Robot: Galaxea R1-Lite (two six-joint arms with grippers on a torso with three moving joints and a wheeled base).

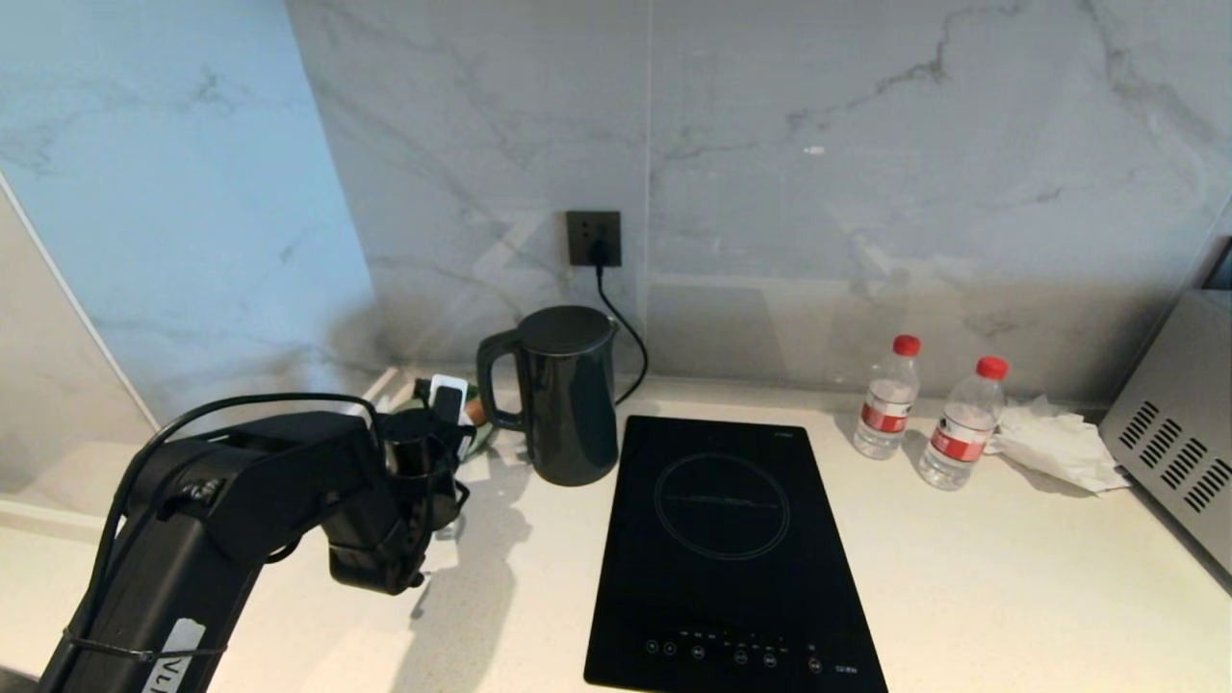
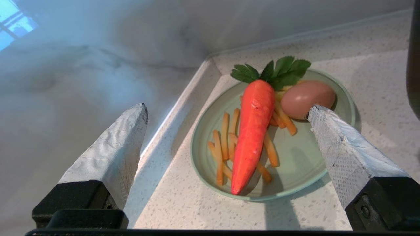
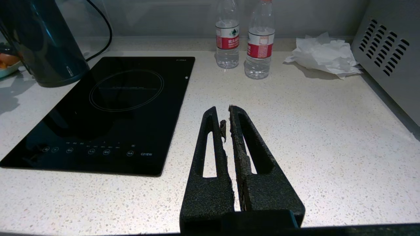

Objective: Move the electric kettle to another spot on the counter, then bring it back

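The electric kettle [image 1: 568, 395], a tall glossy black jug, stands at the back of the counter [image 1: 962, 577], its loop handle turned left. It also shows in the right wrist view [image 3: 42, 42]. My left gripper [image 1: 448, 404] hovers just left of that handle. In its own view the gripper [image 2: 228, 108] is open wide, with nothing between the white fingers [image 2: 115, 147], and it looks down on a plate in the counter's corner. My right gripper [image 3: 223, 108] is shut and empty above bare counter [image 3: 311, 131], outside the head view.
A green plate [image 2: 295, 164] with a carrot, an egg and fries lies left of the kettle. A black hob [image 1: 722, 549] lies to the kettle's right. Two water bottles [image 1: 887, 399], a crumpled tissue [image 1: 1054, 443] and a metal appliance [image 1: 1179, 433] stand far right. A cord runs to the wall socket [image 1: 593, 238].
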